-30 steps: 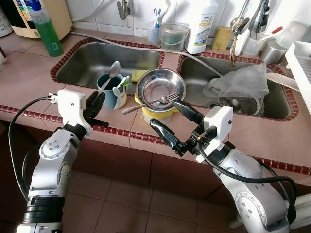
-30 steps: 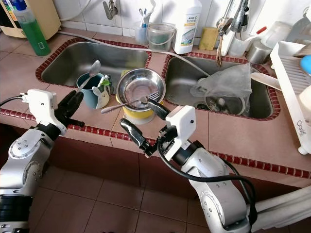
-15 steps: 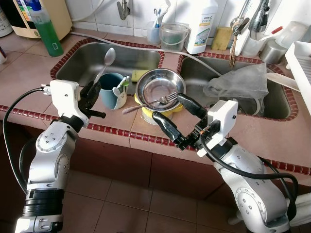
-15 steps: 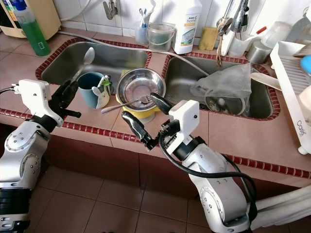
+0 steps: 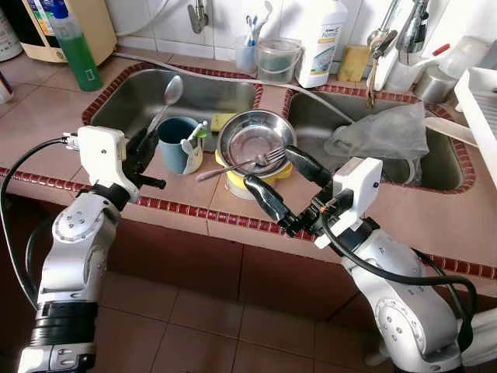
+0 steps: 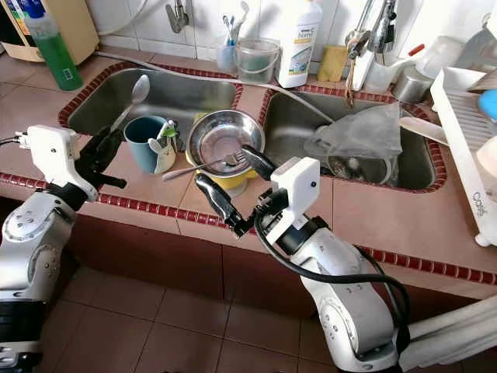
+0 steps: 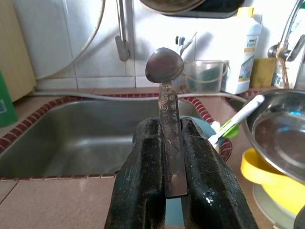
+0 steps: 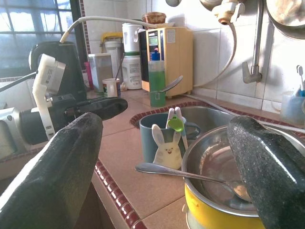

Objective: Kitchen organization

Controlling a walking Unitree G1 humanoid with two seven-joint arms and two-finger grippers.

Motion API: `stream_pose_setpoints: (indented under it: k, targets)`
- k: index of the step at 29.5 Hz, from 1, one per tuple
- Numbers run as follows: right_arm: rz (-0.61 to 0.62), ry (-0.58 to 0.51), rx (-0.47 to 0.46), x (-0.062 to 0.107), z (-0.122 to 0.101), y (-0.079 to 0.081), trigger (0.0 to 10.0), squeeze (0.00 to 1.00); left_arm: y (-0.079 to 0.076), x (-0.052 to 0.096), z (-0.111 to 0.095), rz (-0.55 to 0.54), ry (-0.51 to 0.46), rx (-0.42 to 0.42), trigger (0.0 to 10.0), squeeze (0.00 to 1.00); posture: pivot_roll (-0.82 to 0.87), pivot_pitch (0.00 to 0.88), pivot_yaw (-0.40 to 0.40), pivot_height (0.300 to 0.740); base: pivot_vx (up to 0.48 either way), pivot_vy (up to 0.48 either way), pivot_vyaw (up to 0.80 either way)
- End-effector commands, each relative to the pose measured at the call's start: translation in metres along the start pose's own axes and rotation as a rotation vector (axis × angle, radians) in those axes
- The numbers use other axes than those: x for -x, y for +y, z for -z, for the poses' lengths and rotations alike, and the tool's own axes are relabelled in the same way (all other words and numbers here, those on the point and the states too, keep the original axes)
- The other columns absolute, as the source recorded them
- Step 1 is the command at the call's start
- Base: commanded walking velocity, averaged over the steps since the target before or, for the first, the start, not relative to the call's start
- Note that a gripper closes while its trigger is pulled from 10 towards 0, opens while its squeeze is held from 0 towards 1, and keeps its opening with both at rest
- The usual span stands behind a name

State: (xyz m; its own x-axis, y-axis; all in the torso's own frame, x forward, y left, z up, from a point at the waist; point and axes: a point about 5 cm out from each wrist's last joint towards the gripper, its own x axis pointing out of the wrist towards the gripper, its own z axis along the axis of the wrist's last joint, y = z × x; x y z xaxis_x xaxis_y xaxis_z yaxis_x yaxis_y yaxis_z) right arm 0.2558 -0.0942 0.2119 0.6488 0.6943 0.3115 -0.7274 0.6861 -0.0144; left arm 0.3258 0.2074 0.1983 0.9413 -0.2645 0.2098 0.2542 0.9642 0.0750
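Note:
My left gripper (image 5: 145, 154) is shut on the handle of a patterned metal spoon (image 7: 164, 67), which slants up over the left sink (image 5: 132, 101). Just right of it stands a teal cup (image 5: 177, 144) with a bunny figure and a green-and-white utensil. A steel bowl (image 5: 256, 138) rests on a yellow bowl (image 5: 247, 185), and a fork (image 5: 237, 165) lies across its rim. My right gripper (image 5: 269, 168) hangs open at the counter's front edge, one finger on either side of the bowls' near side, touching nothing.
A green soap bottle (image 5: 75, 45) stands at the back left, a white detergent bottle (image 5: 324, 39) and a clear tub (image 5: 277, 58) behind the sinks. A plastic bag (image 5: 384, 132) lies in the right sink. A white dish rack (image 5: 481, 97) sits far right.
My left gripper has risen and drawn left with the spoon, whose bowl end now sits higher over the sink. My right gripper has risen a little and edged right.

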Motion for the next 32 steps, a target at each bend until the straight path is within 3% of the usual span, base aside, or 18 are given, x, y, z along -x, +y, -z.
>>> stream_pose_setpoints:
  k: [1,13,24,25,26,27,32]
  targets:
    - [0.011,-0.004,-0.006,0.002,0.0,-0.003,10.0,0.0,0.002,-0.002,-0.005,0.013,-0.012,-0.015,0.0,0.0,-0.05,0.122,0.01,0.74,0.0,0.0,0.0]
    - [0.019,-0.017,-0.008,0.0,-0.002,-0.005,10.0,0.0,0.015,-0.009,-0.015,-0.007,-0.037,-0.025,0.0,0.0,-0.05,0.125,0.013,0.74,0.0,0.0,0.0]
    - [0.025,-0.025,-0.006,0.0,-0.004,-0.005,10.0,0.0,0.016,-0.013,-0.016,-0.004,-0.041,-0.028,0.0,0.0,-0.05,0.124,0.015,0.74,0.0,0.0,0.0]
    - [0.025,-0.025,-0.007,0.0,-0.004,-0.005,10.0,0.0,0.016,-0.013,-0.016,-0.004,-0.038,-0.026,8.5,0.0,-0.05,0.123,0.016,0.74,0.0,0.0,0.0]
    - [0.024,-0.025,-0.008,0.0,-0.004,-0.005,10.0,0.0,0.016,-0.013,-0.016,-0.004,-0.036,-0.025,8.5,0.0,-0.05,0.122,0.015,0.74,0.0,0.0,0.0]
    - [0.023,-0.025,-0.009,0.0,-0.004,-0.004,10.0,0.0,0.016,-0.013,-0.016,-0.003,-0.034,-0.026,10.0,0.0,-0.05,0.122,0.015,0.74,0.0,0.0,0.0]
    - [0.019,-0.024,-0.012,0.0,-0.003,-0.004,10.0,0.0,0.018,-0.014,-0.017,-0.007,-0.04,-0.03,10.0,0.0,-0.05,0.121,0.012,0.74,0.0,0.0,0.0]
